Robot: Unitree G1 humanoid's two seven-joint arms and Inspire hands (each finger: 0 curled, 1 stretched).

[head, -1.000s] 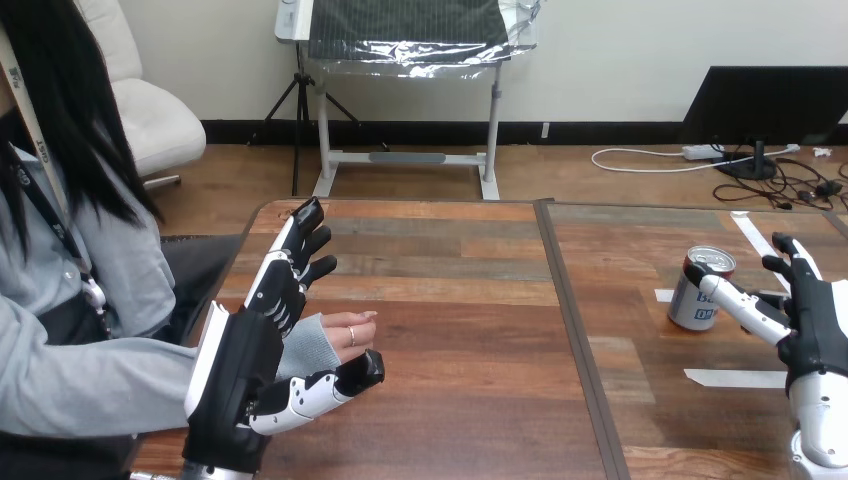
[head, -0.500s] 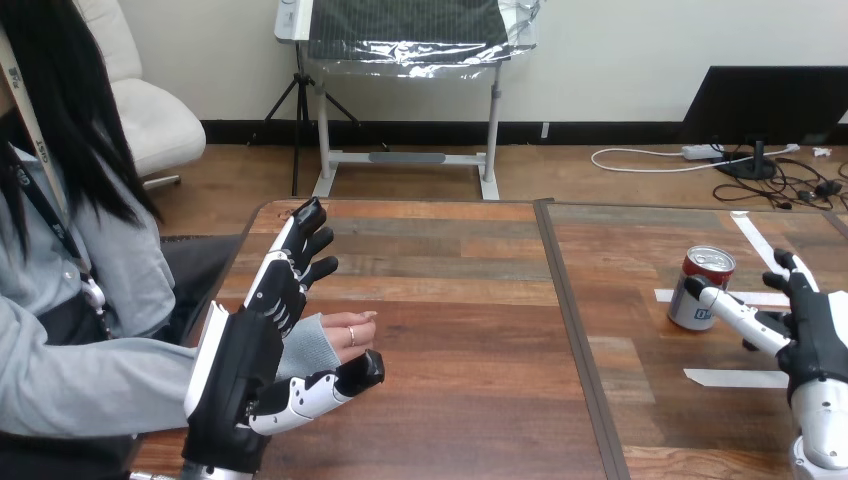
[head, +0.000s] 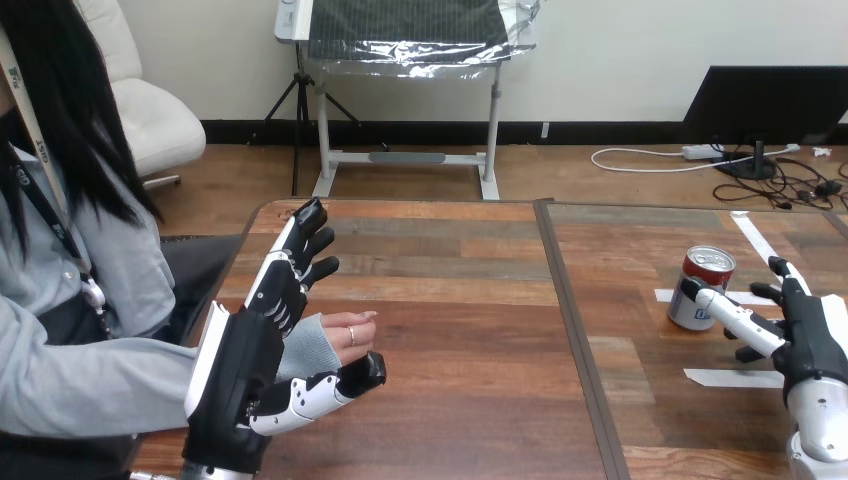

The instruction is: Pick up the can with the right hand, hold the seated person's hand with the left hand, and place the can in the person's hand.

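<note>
The wooden surface [head: 470,300] spans the view. At its left, the left robot hand [head: 240,370] is open, its fingers straight, closed on nothing. At the right, the right robot hand [head: 805,340] is spread open and empty. The person's hand [head: 345,333] lies between the left robot hand's fingers and thumb. 1 can [head: 705,275] stands upright at the right thumb's tip.

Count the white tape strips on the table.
3: a diagonal strip at the far right, a strip behind the can, a near strip beside the right robot hand; it may hide others.
</note>
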